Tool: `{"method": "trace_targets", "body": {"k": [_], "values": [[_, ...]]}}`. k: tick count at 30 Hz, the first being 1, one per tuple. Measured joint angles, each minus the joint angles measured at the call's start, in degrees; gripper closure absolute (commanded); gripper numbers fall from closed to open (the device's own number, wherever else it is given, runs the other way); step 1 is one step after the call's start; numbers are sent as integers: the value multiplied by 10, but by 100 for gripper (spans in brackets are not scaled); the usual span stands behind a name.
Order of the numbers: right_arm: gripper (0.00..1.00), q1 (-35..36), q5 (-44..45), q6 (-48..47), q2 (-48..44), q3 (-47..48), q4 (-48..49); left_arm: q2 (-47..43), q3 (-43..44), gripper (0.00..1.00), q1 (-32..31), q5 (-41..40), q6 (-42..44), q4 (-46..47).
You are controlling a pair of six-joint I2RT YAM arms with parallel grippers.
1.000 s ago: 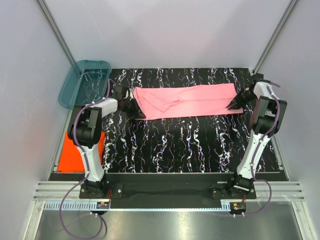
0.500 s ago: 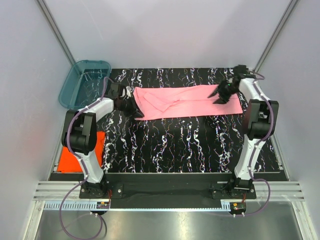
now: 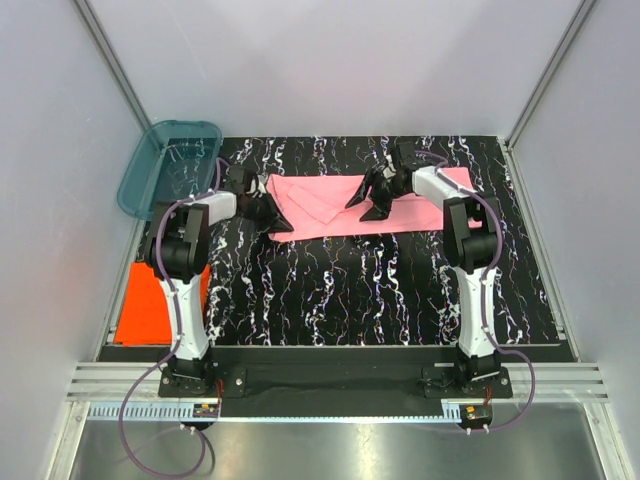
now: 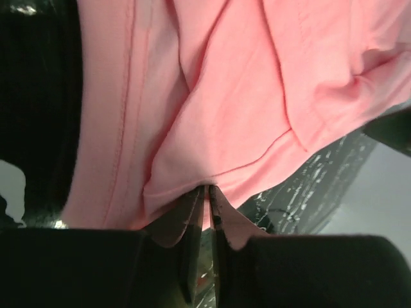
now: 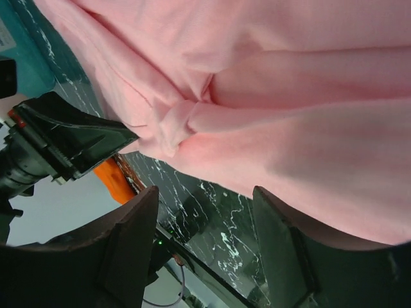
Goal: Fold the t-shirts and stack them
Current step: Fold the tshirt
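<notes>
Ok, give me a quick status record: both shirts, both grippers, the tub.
pink t-shirt: spread in a long band across the far part of the table, wrinkled at its left end
orange-red t-shirt: flat by the table's left edge, partly hidden by the left arm
left gripper: shut, pinching the pink t-shirt's left edge
right gripper: open, over the pink t-shirt's middle, holding nothing
teal tub: far left corner, no shirt in it
stack: not yet made; the shirts lie apart
</notes>
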Motion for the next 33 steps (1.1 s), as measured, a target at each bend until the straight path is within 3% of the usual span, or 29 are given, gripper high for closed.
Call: {"method": "trace_targets", "body": {"k": [6, 11, 14, 22, 33], "values": [[33, 2, -10, 6, 27, 15, 1, -10, -35, 83, 13, 16, -14, 43], [51, 3, -9, 15, 27, 28, 9, -23, -56, 83, 13, 16, -13, 53], [54, 6, -8, 21, 27, 27, 17, -28, -63, 83, 13, 16, -11, 55], [47, 35, -9, 51, 27, -3, 62, -35, -72, 83, 13, 16, -9, 55], [54, 73, -10, 91, 27, -31, 105, -36, -72, 83, 13, 17, -7, 50]]}}
